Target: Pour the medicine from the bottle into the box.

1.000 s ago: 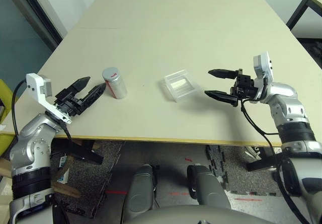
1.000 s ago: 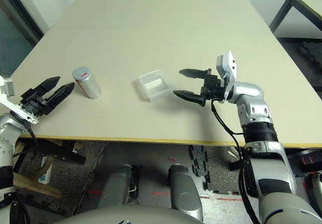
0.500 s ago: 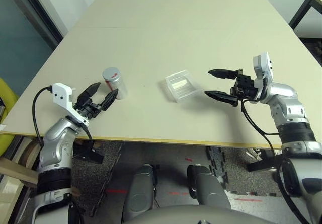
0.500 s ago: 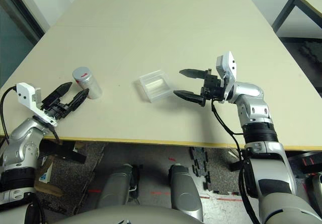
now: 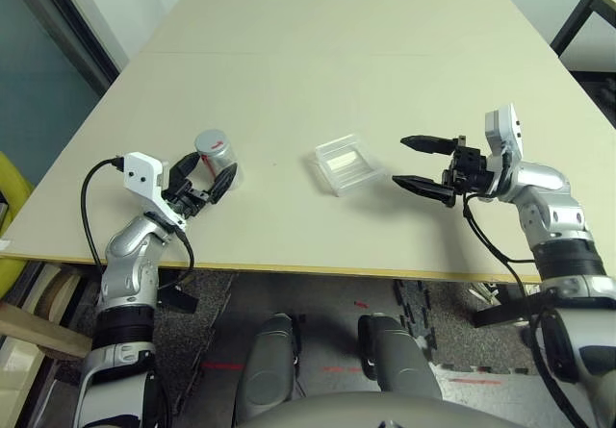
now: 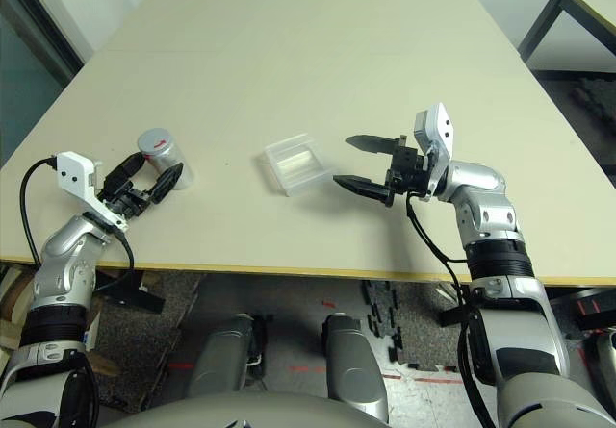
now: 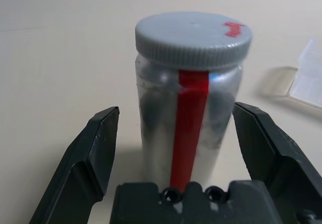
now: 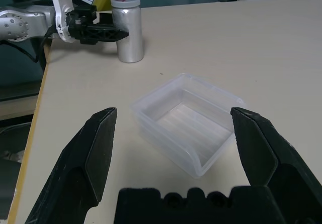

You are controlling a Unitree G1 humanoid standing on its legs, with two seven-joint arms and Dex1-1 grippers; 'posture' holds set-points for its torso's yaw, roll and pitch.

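Left claw wide around the upright bottle, right claw wide and empty by the box

At the left of the table (image 5: pixel 318 82), the left claw (image 5: pixel 217 161) reaches in low with its two black fingers spread wide, one to each side of the bottle (image 7: pixel 183 103). It is not clamped on it; whether one finger brushes the side, I cannot tell. The bottle stands upright on the table, its grey cap (image 7: pixel 188 35) on, with a red mark (image 7: pixel 234 29) on top and a red stripe (image 7: pixel 190 128) down its silvery side.

Near the middle sits the box (image 8: pixel 188 123), clear, shallow and open at the top, well apart from the bottle.

Just to the right of the box, the right claw (image 5: pixel 397 160) hangs above the table, its fingers wide apart and pointing toward the box, with nothing held between them.
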